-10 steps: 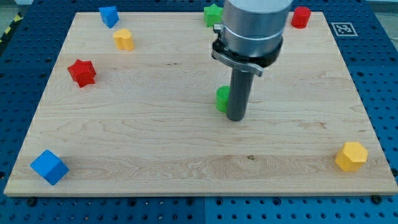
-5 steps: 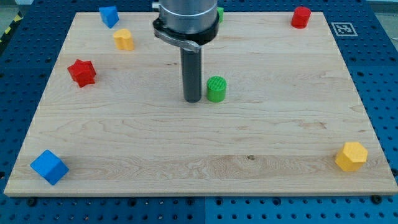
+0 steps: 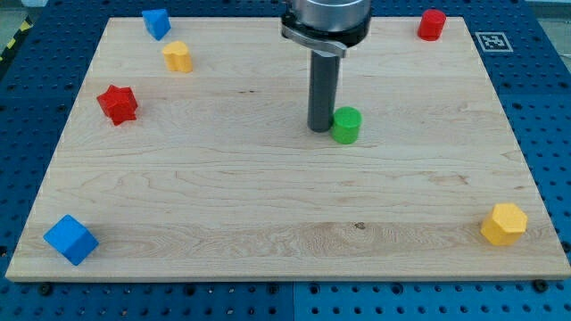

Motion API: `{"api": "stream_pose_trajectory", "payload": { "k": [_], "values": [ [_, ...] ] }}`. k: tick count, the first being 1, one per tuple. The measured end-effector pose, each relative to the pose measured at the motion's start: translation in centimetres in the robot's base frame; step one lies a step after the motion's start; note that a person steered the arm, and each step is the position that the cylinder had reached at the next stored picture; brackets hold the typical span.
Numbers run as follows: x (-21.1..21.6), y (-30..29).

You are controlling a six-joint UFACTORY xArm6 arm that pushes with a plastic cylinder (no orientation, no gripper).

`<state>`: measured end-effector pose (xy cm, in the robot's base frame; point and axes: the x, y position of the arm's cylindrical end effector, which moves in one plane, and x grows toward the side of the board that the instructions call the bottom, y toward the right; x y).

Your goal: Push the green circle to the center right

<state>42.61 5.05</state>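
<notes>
Single raised front view, angled down, whole board (image 3: 268, 196) framed.

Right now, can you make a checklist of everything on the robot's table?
Surface: wooden board on a blue perforated bench.
Job's things: green circle near the board's middle, far from the right edge.
Tip: my tip is right against the circle's left side.
Clutter: red star, yellow block and blue triangular block at upper left; red block at upper right; blue cube at lower left; yellow block at lower right.
Cables: nothing seen.
Surroundings: marker tag at the view's top right.
</notes>
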Motion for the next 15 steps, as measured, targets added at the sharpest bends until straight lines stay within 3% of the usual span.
{"api": "stream_pose_trajectory", "payload": {
  "k": [7,10,15],
  "values": [
    [3.4,10.4],
    [1.8,13.4],
    [-4.2,10.2]
  ]
}}
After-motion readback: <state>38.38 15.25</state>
